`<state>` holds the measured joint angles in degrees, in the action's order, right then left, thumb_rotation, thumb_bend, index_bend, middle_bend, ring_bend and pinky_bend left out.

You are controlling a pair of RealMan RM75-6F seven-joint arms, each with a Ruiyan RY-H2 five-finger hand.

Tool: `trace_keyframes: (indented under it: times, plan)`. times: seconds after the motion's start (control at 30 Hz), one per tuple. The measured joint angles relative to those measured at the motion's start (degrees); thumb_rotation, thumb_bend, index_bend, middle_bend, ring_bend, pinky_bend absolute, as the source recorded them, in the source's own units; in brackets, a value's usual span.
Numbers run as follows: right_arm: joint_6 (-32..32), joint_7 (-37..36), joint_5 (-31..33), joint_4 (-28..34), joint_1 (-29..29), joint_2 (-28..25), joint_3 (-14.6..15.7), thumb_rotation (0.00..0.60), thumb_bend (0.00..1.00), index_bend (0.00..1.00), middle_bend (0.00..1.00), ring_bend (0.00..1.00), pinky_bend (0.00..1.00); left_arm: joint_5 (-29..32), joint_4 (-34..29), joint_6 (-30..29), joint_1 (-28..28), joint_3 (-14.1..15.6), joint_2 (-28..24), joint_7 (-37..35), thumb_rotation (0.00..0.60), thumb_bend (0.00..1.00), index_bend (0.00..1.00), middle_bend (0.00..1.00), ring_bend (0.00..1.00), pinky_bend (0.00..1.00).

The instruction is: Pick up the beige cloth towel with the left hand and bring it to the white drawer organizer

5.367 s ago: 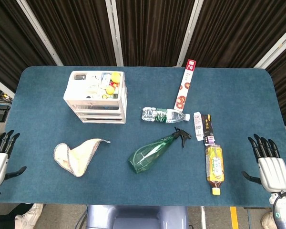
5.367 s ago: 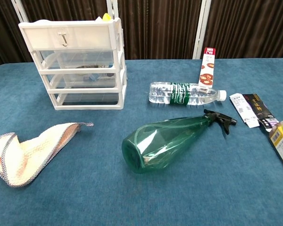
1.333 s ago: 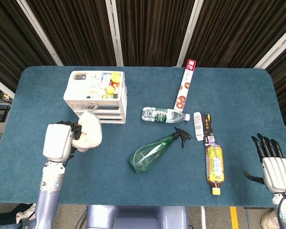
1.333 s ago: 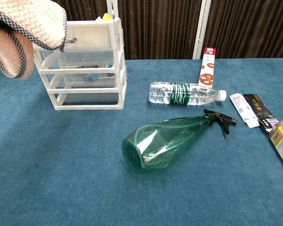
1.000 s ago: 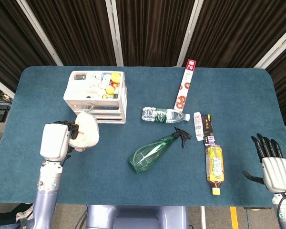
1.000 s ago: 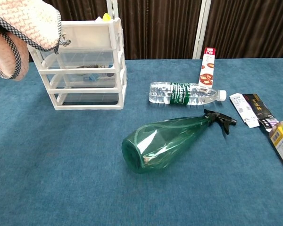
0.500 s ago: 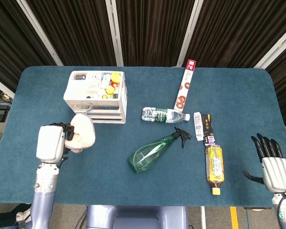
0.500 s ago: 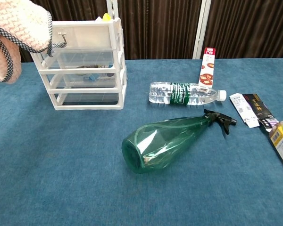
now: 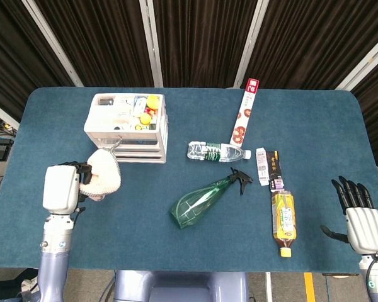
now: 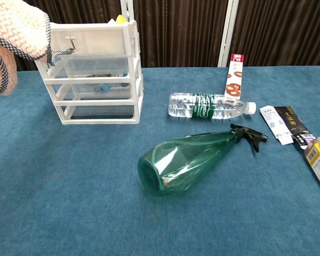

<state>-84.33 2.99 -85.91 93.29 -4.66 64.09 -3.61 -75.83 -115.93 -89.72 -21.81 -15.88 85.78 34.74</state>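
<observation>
The left hand [image 9: 62, 187] holds the beige cloth towel [image 9: 103, 174] bunched up, lifted off the blue table [image 9: 195, 251] — the cloth bulges out of the hand's inner side toward the white drawer organizer [image 9: 127, 128]. From the head view the towel sits at about 7 o'clock from the organizer, just off its near left corner; whether cloth and plastic touch I cannot tell. In the chest view the towel [image 10: 15, 32] fills the upper left corner, its dark checked hem hanging down beside the organizer [image 10: 90, 74], level with the top drawer.

The right hand [image 9: 360, 221] is far off at the table's near right edge, palm down, fingers spread and holding nothing.

The organizer stands at roughly 10 o'clock on the table, with small yellow items in its top tray. A clear water bottle [image 9: 217, 151] lies on its side near the middle, and just at 6 o'clock from it lies a green spray bottle [image 9: 205, 201], its black trigger head pointing toward 2 o'clock. A tall red-and-white box [image 9: 245, 112] lies at 1 o'clock of the water bottle. At 3 o'clock of the sprayer are a small white packet [image 9: 262, 166] and a dark packet [image 9: 275, 170] side by side — and below them a yellow drink bottle [image 9: 283, 221], cap toward the near edge.
</observation>
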Motion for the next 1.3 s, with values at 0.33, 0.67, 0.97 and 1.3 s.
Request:
trace_keyframes:
  times: [0.33, 0.67, 0.97, 1.3]
  plan:
    - [0.0, -0.1, 0.0, -0.1, 0.0, 0.0, 0.0, 0.6, 0.0, 0.01, 0.0, 0.0, 0.0, 0.4, 1.5, -0.3, -0.2, -0.8, 0.3, -0.9, 0.6, 0.67, 0.94, 0.81, 0.76, 0.76]
    - [0.0, 0.0, 0.1, 0.0, 0.1, 0.0, 0.0, 0.6, 0.0, 0.01, 0.0, 0.0, 0.0, 1.3, 3.5, -0.7, 0.0, -1.2, 0.4, -2.6, 0.6, 0.67, 0.94, 0.81, 0.76, 0.76]
    - [-0.1, 0.1, -0.1, 0.0, 0.1, 0.0, 0.1, 0.6, 0.0, 0.01, 0.0, 0.0, 0.0, 2.6, 5.1, -1.4, 0.6, -2.2, 0.1, -4.7, 0.6, 0.67, 0.93, 0.8, 0.76, 0.75]
    - [-0.3, 0.2, -0.2, 0.0, 0.2, -0.1, 0.1, 0.6, 0.0, 0.01, 0.0, 0.0, 0.0, 7.2, 10.1, 0.8, 1.6, -1.8, 0.0, -8.6, 0.6, 0.34, 0.6, 0.43, 0.36, 0.47]
